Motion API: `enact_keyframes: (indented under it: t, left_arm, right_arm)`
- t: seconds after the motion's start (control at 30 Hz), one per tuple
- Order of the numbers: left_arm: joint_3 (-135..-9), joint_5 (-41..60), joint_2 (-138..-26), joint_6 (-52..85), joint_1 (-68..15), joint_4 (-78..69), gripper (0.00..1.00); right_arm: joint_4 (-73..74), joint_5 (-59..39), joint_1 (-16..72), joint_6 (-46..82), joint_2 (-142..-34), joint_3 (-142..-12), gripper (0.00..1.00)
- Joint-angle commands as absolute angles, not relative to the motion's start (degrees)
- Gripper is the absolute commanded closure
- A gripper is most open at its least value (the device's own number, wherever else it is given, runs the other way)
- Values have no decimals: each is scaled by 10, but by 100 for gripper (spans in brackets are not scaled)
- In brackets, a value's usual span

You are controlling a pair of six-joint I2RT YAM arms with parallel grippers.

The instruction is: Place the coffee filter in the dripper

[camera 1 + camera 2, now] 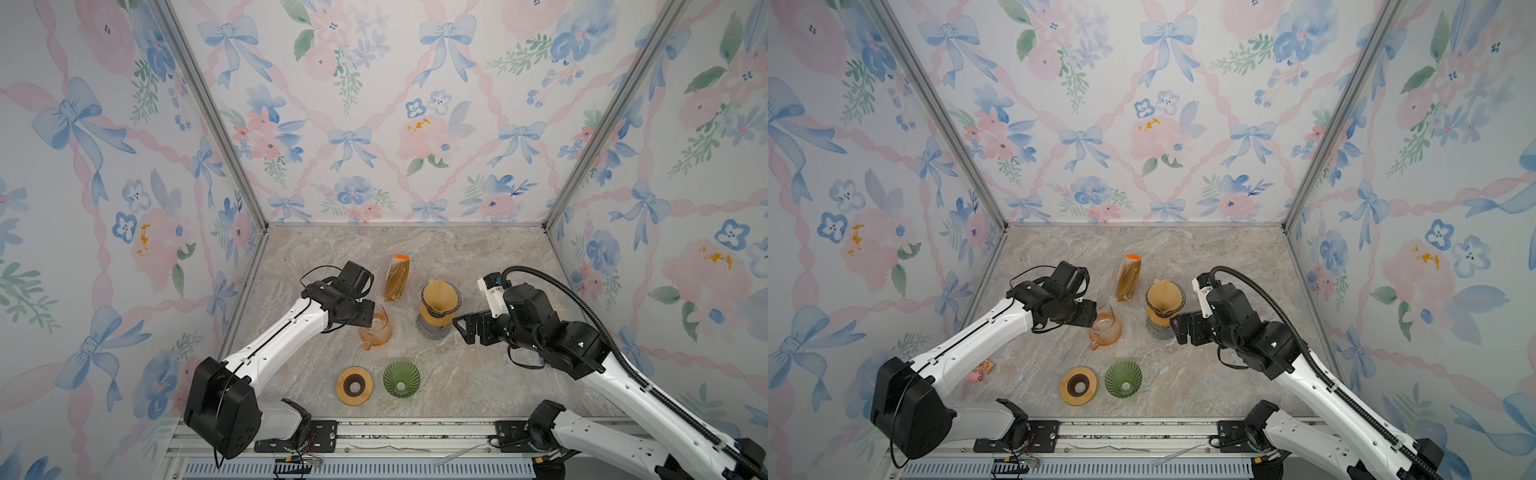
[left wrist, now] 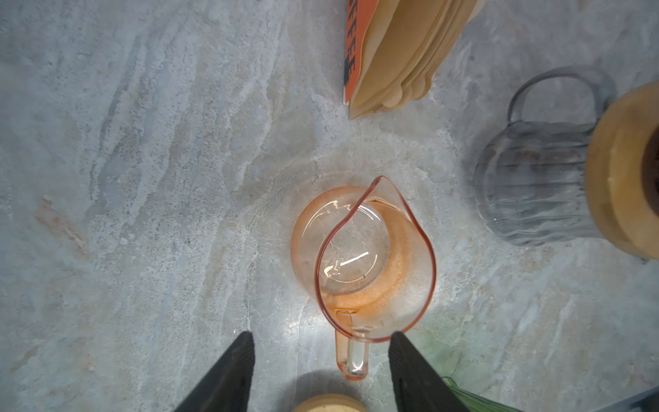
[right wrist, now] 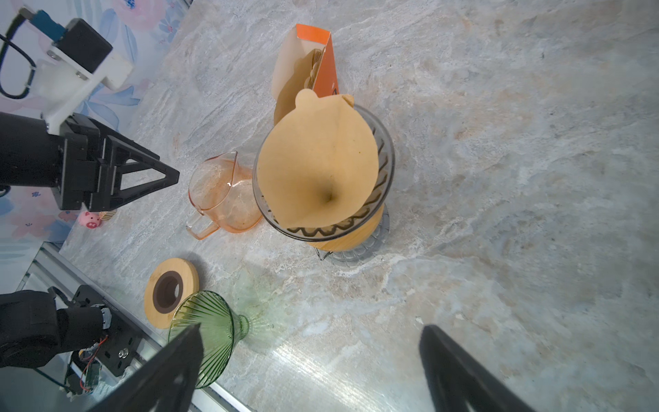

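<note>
Nearest my camera head is the metal rail [image 1: 374, 434] carrying both arm bases. Just past it on the table [image 1: 478, 257], a wooden ring [image 1: 354, 385] and a green glass cone [image 1: 401, 378] lie side by side. The coffee filter [image 3: 317, 167] is already inside the dripper [image 3: 388, 153], which stands on its wooden collar atop a grey ribbed carafe [image 1: 432, 330] near the middle of the table. The filter pack [image 1: 397, 278] is at its 10 o'clock and the orange pitcher [image 1: 376, 330] at its 8 o'clock. I judge the placing done but untidy: in the right wrist view the paper leans to one side of the cone, the ribbed glass shows bare on the other, and the tab pokes above the rim. My worry is the stack, which looks tall and loosely perched. A careless swing as I back out could clip the collar and tip the dripper off the carafe, or snag the light paper and pull it out. The right pincer [image 3: 312, 326] is spread wide and empty, near the stack but apart from it, and the filter lies at about its 11 o'clock. The left pincer [image 2: 321, 340] is partly spread and empty, hovering over the pitcher, so a dip there would knock glass. From it the filter sits at about 3 o'clock, across a clear gap.
</note>
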State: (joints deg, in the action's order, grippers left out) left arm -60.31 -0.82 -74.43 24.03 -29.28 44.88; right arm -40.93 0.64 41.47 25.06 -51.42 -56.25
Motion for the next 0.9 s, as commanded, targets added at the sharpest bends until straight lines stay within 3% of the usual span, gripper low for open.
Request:
enact_keyframes:
  t: [0.0, 0.37, 0.63, 0.87]
  left_arm:
    - [-566, 48, -701, 249, -275, 465, 36]
    - [-441, 103, -600, 339, -271, 474, 34]
    - [-368, 83, -524, 437, -281, 475, 34]
    - [-305, 56, -484, 526, -354, 476, 35]
  right_arm:
    - [-414, -21, 422, 236, -506, -566, 4]
    - [-398, -72, 432, 222, -515, -557, 4]
    - [-386, -74, 457, 222, -519, -538, 4]
    - [-372, -67, 471, 223, -520, -521, 4]
